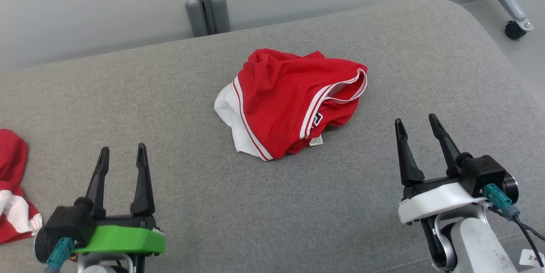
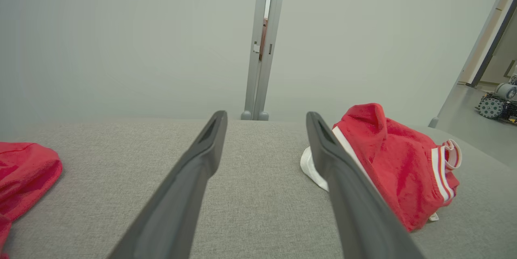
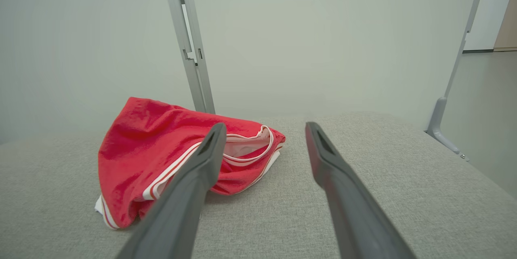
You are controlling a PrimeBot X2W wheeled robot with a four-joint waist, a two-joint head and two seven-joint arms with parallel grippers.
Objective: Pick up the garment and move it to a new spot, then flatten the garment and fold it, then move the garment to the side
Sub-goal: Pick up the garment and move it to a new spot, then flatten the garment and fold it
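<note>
A red garment (image 1: pixel 286 102) with white stripes and a white panel lies crumpled in a heap at the middle of the grey padded table (image 1: pixel 272 205). It also appears in the left wrist view as the garment (image 2: pixel 396 162) to the right of the fingers, and in the right wrist view as the garment (image 3: pixel 161 158) to the left. My left gripper (image 1: pixel 122 157) hovers open near the front left, apart from the cloth. My right gripper (image 1: pixel 417 125) stands open at the front right, also clear of it. Nothing is between either pair of fingers.
Another red and white cloth (image 1: pixel 12 188) lies at the table's left edge, seen again as the cloth (image 2: pixel 24 174) in the left wrist view. A grey partition post (image 1: pixel 206 4) stands behind the table. A wheeled frame leg (image 1: pixel 513 9) is at the far right on the floor.
</note>
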